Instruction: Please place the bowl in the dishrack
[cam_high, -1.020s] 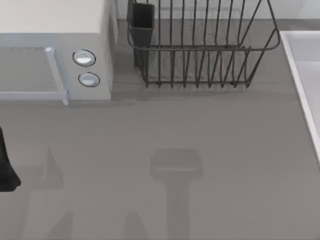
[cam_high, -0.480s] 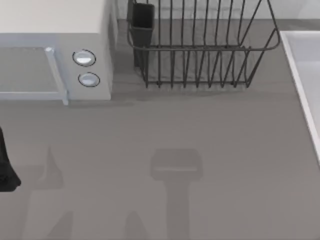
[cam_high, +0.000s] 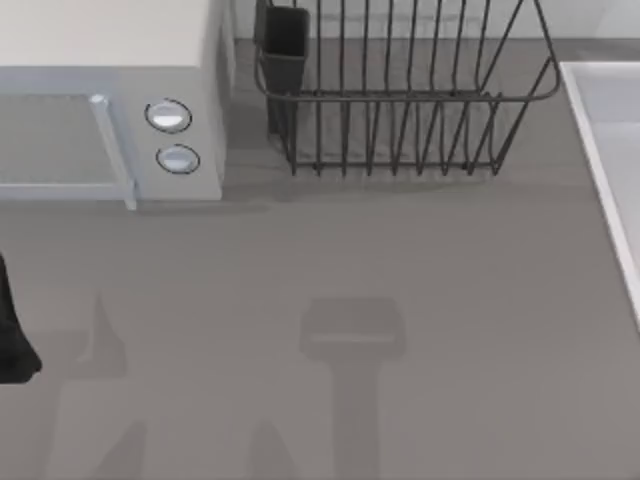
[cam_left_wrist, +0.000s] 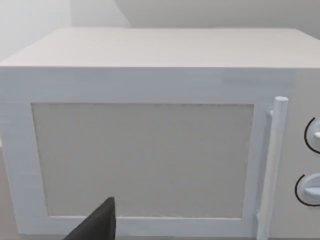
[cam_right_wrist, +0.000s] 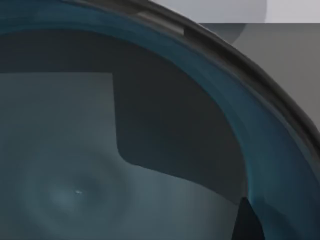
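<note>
Close-up | glossy round teal bowl (cam_right_wrist: 150, 150) | wire dishrack (cam_high: 400, 100) | grippers' states: cannot tell

A rendered kitchen counter.
We see a white microwave (cam_high: 110, 100) with two round knobs (cam_high: 168, 116) and a bar handle (cam_left_wrist: 272, 165), a dark wire dishrack (cam_high: 400, 100) with a utensil cup (cam_high: 285, 40), and a pale sink edge (cam_high: 600, 150) on a grey countertop (cam_high: 400, 300).

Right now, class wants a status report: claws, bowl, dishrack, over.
Left claw parked at the table's left edge, facing the microwave. Right wrist view close over the bowl, teal inside. Dishrack at the back holds nothing.
</note>
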